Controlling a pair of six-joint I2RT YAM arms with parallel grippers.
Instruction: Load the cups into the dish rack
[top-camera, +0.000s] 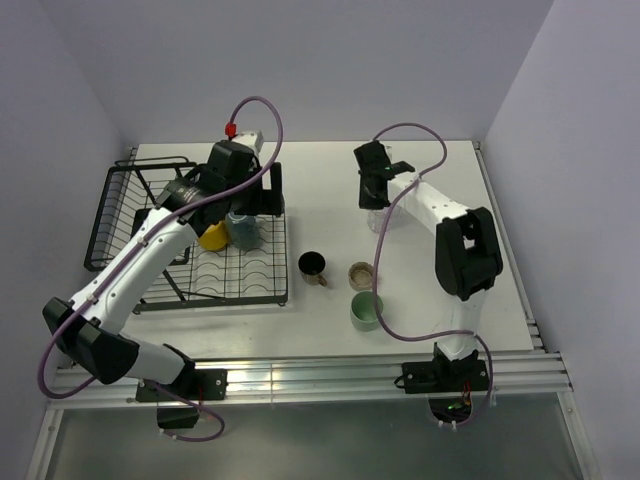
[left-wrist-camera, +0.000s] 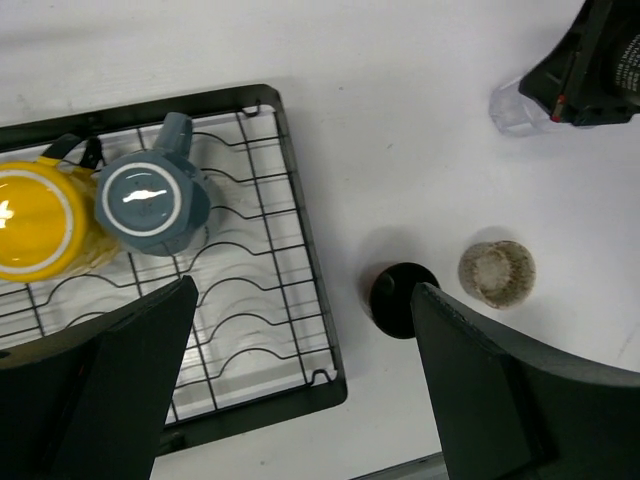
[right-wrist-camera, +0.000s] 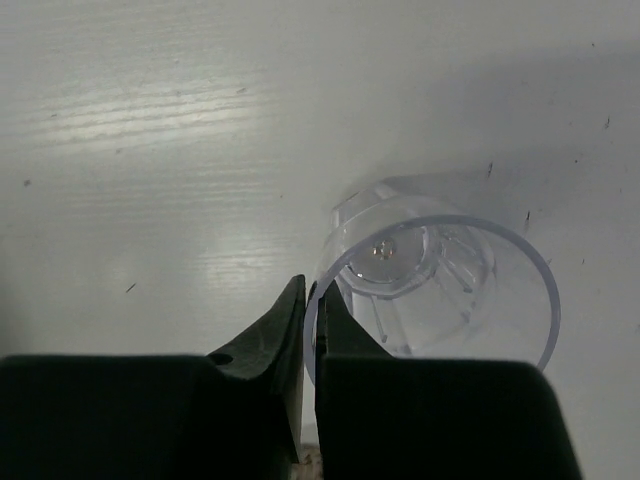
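Observation:
The black wire dish rack (top-camera: 200, 298) lies at the left. A yellow mug (top-camera: 213, 237) and a grey mug (top-camera: 241, 230) stand bottom up in it, side by side; both also show in the left wrist view, yellow (left-wrist-camera: 35, 220) and grey (left-wrist-camera: 152, 203). My left gripper (top-camera: 262, 198) hangs open and empty above the rack's right edge (left-wrist-camera: 310, 260). My right gripper (right-wrist-camera: 311, 300) is shut on the rim of the clear glass (right-wrist-camera: 450, 290), which is upright; it is at the far middle (top-camera: 380, 218). The black mug (top-camera: 312, 265), the beige-brown cup (top-camera: 361, 274) and the pale green tumbler (top-camera: 365, 310) stand on the table.
The rack's raised basket (top-camera: 130, 190) is at the far left. The black mug (left-wrist-camera: 402, 298) and the beige-brown cup (left-wrist-camera: 497, 272) stand just right of the rack. Walls close in on the table at the back and both sides.

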